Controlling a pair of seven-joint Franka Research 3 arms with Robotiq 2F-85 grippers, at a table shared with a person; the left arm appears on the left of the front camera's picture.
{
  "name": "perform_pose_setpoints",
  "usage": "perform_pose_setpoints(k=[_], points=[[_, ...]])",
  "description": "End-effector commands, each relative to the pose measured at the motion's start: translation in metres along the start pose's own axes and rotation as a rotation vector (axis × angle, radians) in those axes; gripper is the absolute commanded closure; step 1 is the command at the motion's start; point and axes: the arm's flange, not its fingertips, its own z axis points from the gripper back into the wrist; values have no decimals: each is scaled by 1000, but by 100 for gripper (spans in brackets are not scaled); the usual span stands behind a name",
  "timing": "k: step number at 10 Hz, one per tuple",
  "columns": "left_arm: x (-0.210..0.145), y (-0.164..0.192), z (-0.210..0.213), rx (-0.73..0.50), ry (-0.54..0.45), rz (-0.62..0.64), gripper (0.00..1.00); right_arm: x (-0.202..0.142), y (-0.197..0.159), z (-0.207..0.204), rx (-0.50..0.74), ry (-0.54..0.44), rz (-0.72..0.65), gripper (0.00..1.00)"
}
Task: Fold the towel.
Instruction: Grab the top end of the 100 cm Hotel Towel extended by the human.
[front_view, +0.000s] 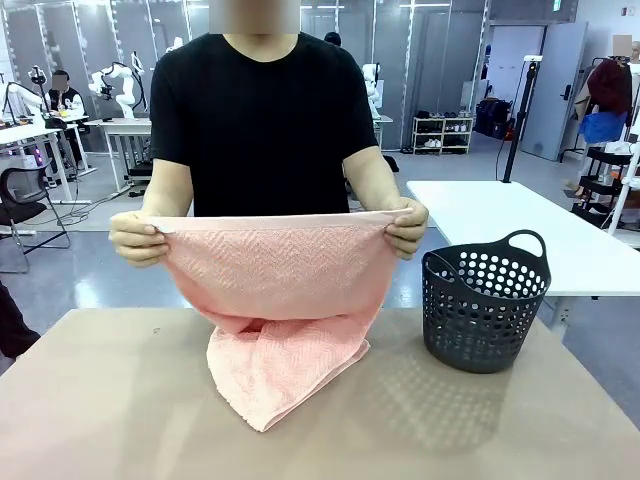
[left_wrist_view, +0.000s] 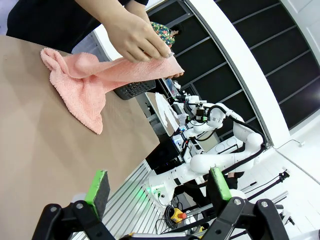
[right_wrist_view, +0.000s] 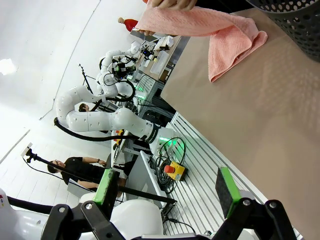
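Observation:
A person across the table holds the salmon-pink towel (front_view: 275, 275) up by its top edge, one hand (front_view: 138, 238) at each upper corner. Its lower part rests bunched on the brown table (front_view: 110, 400). In the left wrist view the towel (left_wrist_view: 82, 85) lies far ahead under the person's hand (left_wrist_view: 135, 37), and my left gripper (left_wrist_view: 159, 186) stands open with nothing between its green pads. The right wrist view has the towel (right_wrist_view: 220, 37) near the top edge, far from my right gripper (right_wrist_view: 167, 186), which is also open and holds nothing.
A dark grey perforated basket (front_view: 485, 300) with handles stands on the table's right side, beside the towel; its wall (right_wrist_view: 295, 17) also appears in the right wrist view. A white table (front_view: 520, 225) stands behind it. The near half of the brown table is bare.

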Motion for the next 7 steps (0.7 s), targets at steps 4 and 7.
perform_pose_setpoints(k=[4, 7], points=[[53, -96, -22, 255, 186, -397, 0, 46, 80, 7, -293, 146, 272, 0], [92, -220, -58, 599, 382, -822, 0, 91, 174, -25, -544, 369, 540, 0]])
